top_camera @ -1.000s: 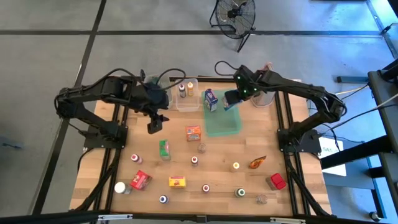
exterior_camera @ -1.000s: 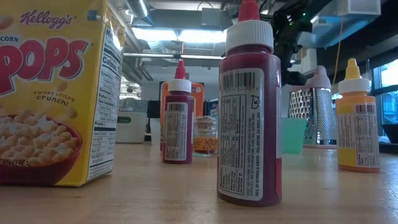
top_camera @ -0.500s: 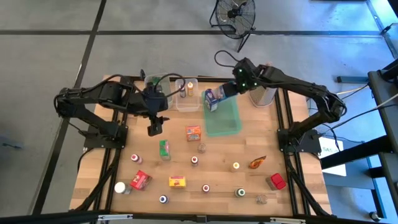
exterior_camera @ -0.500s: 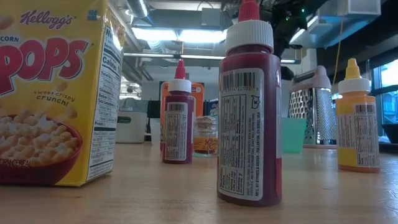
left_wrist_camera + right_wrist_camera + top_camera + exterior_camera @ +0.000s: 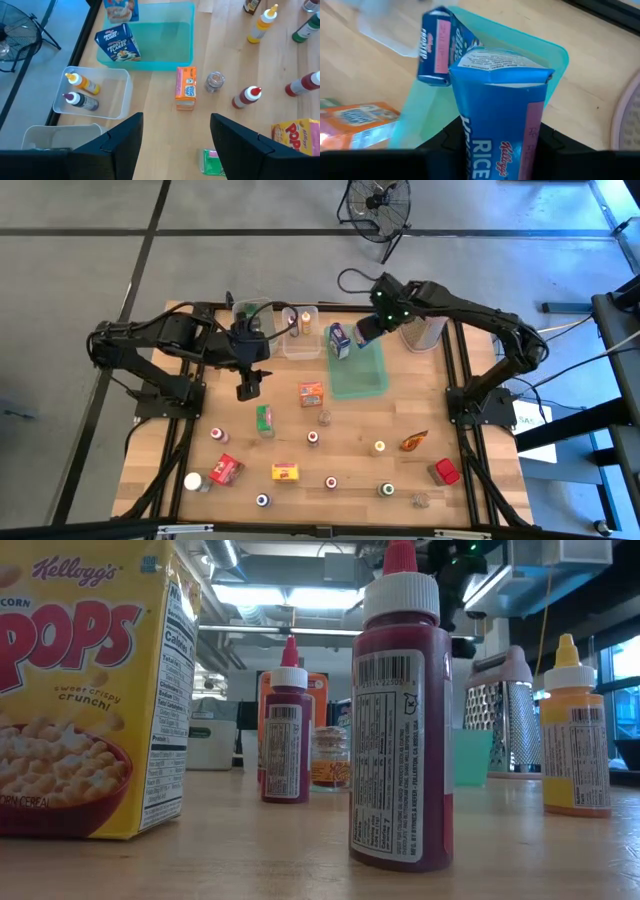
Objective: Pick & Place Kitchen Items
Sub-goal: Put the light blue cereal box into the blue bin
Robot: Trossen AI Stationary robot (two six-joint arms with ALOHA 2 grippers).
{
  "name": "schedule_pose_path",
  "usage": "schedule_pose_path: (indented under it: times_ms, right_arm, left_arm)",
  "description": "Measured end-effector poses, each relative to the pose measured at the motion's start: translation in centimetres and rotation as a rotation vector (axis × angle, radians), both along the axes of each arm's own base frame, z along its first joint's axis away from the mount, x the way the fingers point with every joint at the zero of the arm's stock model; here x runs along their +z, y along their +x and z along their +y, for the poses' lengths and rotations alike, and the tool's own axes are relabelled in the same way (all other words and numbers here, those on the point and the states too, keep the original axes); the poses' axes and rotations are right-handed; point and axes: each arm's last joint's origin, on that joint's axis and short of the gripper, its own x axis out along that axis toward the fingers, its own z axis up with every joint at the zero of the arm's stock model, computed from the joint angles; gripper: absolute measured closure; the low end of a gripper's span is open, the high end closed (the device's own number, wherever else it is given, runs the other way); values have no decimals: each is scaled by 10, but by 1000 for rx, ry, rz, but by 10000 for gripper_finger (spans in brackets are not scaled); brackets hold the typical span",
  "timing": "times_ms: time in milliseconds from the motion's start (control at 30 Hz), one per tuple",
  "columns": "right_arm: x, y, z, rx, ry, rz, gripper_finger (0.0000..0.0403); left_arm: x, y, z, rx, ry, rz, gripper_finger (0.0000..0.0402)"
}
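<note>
My right gripper [image 5: 365,330] is shut on a blue Rice Krispies carton [image 5: 495,100] above the far end of the flat green tray [image 5: 365,375]. A blue Frosted Flakes carton [image 5: 340,340] stands on its base in the tray's far left corner. My left gripper [image 5: 250,385] hangs open above the table left of the tray, nothing between its fingers [image 5: 125,145]. An orange carton [image 5: 186,89], a small jar [image 5: 215,81] and a red bottle [image 5: 247,96] rest on the wood near it. My right gripper pinches the Rice Krispies carton by its two broad faces [image 5: 465,135] between its two fingers, at the end nearest the wrist. The fingers come from above, slanting down. The carton reaches away below the fingers, clear of the tray.
Two clear bins [image 5: 298,330] stand at the far edge; one holds two small bottles [image 5: 80,95]. The grater [image 5: 420,330] stands right of the tray. Many small jars, cartons and packets lie scattered over the near half, among them a Corn Pops box [image 5: 90,690] and red bottles [image 5: 400,720].
My right gripper has risen a little and drawn toward the table's far edge with the blue carton still in its hold, clear of the tray.
</note>
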Motion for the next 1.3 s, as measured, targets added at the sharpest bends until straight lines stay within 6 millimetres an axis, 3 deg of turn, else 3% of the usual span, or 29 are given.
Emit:
schedule_pose_path:
  times_ms: [400,767,1300]
  right_arm:
    - [-49,27,-12,6,48,127,267]
    - [-48,28,-17,-54,50,85,261]
    - [-49,25,-20,-100,72,95,171]
  left_arm:
    - [0,0,-1,-15,-6,2,176]
    - [0,-1,-4,-25,-8,5,176]
    - [0,-1,-4,-12,-13,1,176]
